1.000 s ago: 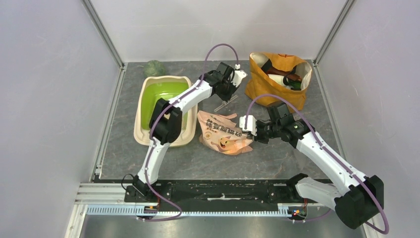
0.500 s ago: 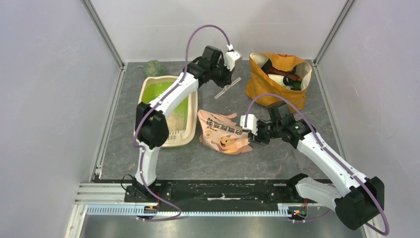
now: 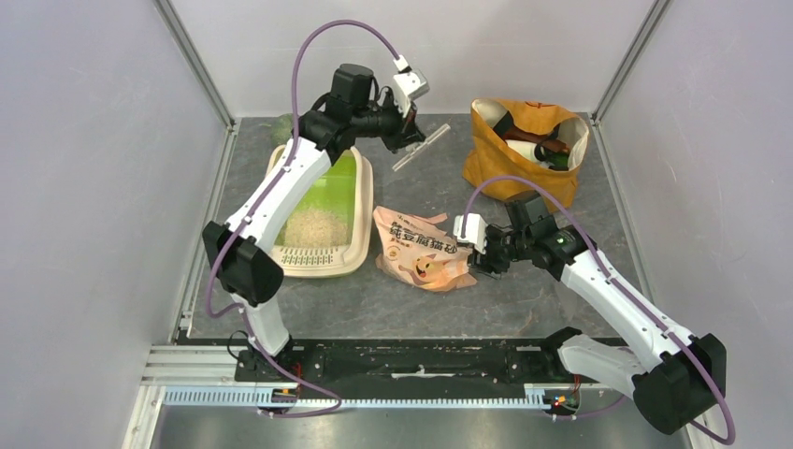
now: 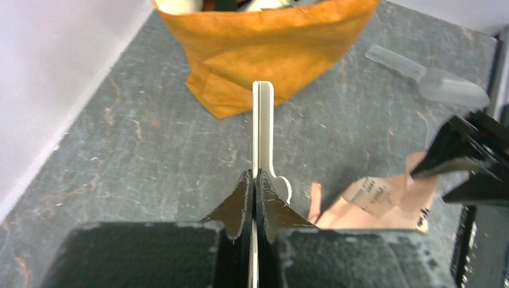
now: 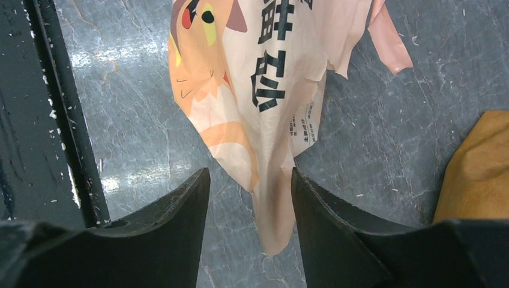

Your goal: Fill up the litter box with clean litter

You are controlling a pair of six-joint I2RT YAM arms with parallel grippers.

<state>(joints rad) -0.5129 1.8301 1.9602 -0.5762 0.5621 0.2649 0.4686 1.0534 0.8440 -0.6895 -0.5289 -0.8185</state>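
Nearest, right gripper (image 5: pixel 249 180) stood unclenched, its fingers parted either side of a corner of the peach bag (image 5: pixel 264 72), not pinching it. Left of that bag, litter box (image 3: pixel 323 267) sat flat on the table (image 3: pixel 524 299); litter (image 3: pixel 313 227) heaped in its near half, green floor bare beyond. Farther back, left gripper (image 4: pixel 254 180) was raised, clamped tight on a thin cream strip (image 4: pixel 262 120), yellow bag (image 4: pixel 270 54) beyond

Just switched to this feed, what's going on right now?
A heap of clean litter sits in the litter box. The left gripper, raised high, is shut on a thin pale strip. The right gripper has its jaws open astride the tip of the flattened peach bag.
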